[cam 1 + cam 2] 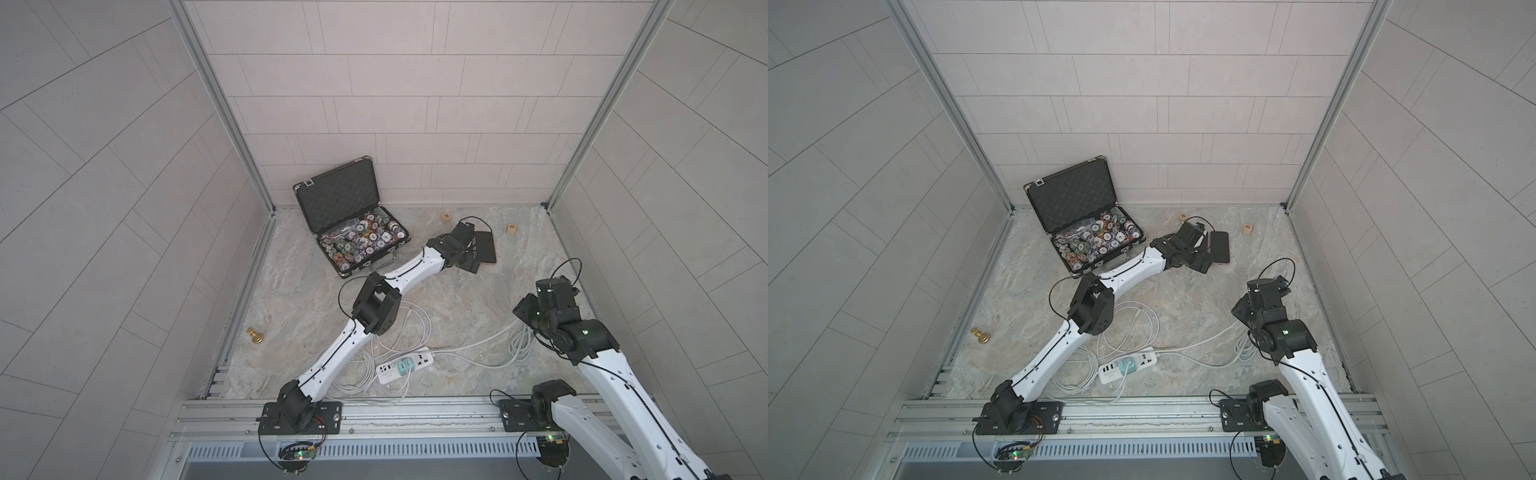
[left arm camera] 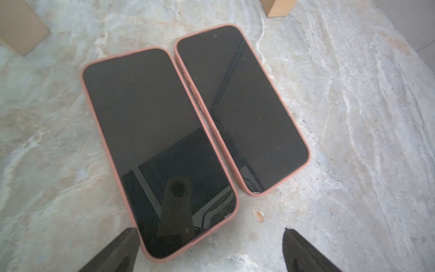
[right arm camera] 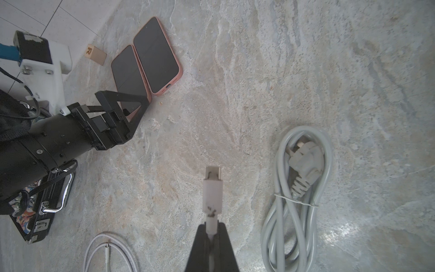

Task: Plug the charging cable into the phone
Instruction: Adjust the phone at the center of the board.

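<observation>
In both top views the left arm (image 1: pixel 411 270) reaches across the marble-patterned counter (image 1: pixel 457 299) to two black-screened phones in pink cases (image 1: pixel 487 246) lying near the back wall, just beside the open black case of poker chips (image 1: pixel 357 232). The left claw (image 1: pixel 473 251) sits at their near ends. The right arm (image 1: pixel 561 316) is bent over the near right area. A white power strip (image 1: pixel 403 363) lies among white cable loops near the front edge. In the left wrist view the phones lie face up, long edges touching, screens dark. The left claw (image 2: pixel 209 229) stands wide and holds nothing, with one finger (image 2: pixel 122 247) just beside the bottom corner of the nearer phone and the other over bare counter. In the right wrist view the right claw (image 3: pixel 212 227) is clamped on the white charging cable (image 3: pixel 212 193) just behind its plug. The metal connector points toward the phones but is well apart from them. One phone's charging port (image 3: pixel 168 86) faces this camera. A bundled grey mains cord (image 3: pixel 299 188) lies beside the cable.
</observation>
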Available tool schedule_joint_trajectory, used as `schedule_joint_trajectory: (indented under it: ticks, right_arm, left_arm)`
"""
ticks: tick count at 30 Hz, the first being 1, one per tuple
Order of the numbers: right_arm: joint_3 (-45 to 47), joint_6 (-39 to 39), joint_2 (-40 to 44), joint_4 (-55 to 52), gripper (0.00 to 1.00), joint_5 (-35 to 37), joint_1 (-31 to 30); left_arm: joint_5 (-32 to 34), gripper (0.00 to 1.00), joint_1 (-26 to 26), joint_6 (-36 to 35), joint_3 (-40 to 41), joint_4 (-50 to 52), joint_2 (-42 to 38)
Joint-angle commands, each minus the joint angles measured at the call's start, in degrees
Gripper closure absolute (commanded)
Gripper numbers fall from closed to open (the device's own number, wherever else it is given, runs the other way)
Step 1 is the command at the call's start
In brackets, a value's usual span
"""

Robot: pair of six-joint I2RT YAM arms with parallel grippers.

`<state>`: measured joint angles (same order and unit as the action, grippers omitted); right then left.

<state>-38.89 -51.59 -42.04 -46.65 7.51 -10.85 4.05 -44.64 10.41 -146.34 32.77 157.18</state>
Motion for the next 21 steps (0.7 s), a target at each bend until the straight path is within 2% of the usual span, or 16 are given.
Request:
schedule_joint_trajectory:
  ticks: [1,6,10,14,16,21]
  right_arm:
    - [-0.9,0.7,0.4,1.0,1.0,0.4,0.3]
    - [-0.7,1.2,-0.3,2.8,1.0,-0.9,0.4]
    - [-0.7,2.8,-3.4,5.9,1.0,-3.7,0.4]
    - [-1.4,2.4,-7.6,11.5,1.0,-9.0,0.4]
    - [-2.1,1.2,-9.8,14.9,1.0,-12.2,0.4]
    - [-5.3,-4.0,-16.1,21.8,1.0,-17.6,-0.4]
  left_arm:
    - [-6.1,0.06,0.4,0.1,-1.0,1.0,-1.0]
    - [-12.6,0.06,1.4,-0.5,-1.7,1.3,-4.5]
    - [-22.4,0.04,3.7,0.2,-1.2,5.9,-9.6]
    - [-33.8,0.03,7.2,-3.7,3.9,11.5,-17.9]
    - [-40.5,0.03,9.0,-5.2,10.3,12.1,-23.5]
    - [-54.6,0.08,10.6,-7.4,34.6,6.1,-39.4]
